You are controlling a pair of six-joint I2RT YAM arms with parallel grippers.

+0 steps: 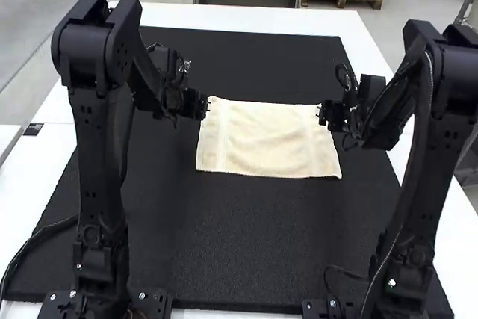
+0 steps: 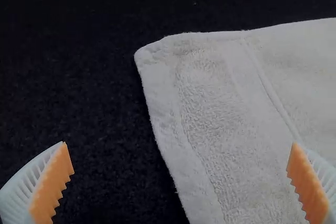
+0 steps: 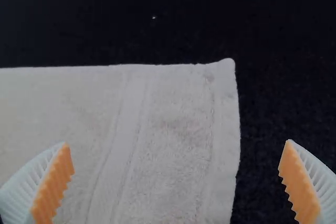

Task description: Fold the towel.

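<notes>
with the ribbed white left gripper [image 1: 208, 107] and right gripper [image 1: 320, 113] spread open, the rectangular cream cloth towel [image 1: 265, 140] likely needs pinching (a fold's start) at its far corners.

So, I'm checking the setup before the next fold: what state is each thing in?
Towel: lying flat with slight ripples, not gripped; whether it is already folded, I cannot tell.
Left gripper: jaws wide open, at the towel's left end.
Right gripper: jaws wide open, at its right end.
Black mat: laid flat under the towel.
</notes>
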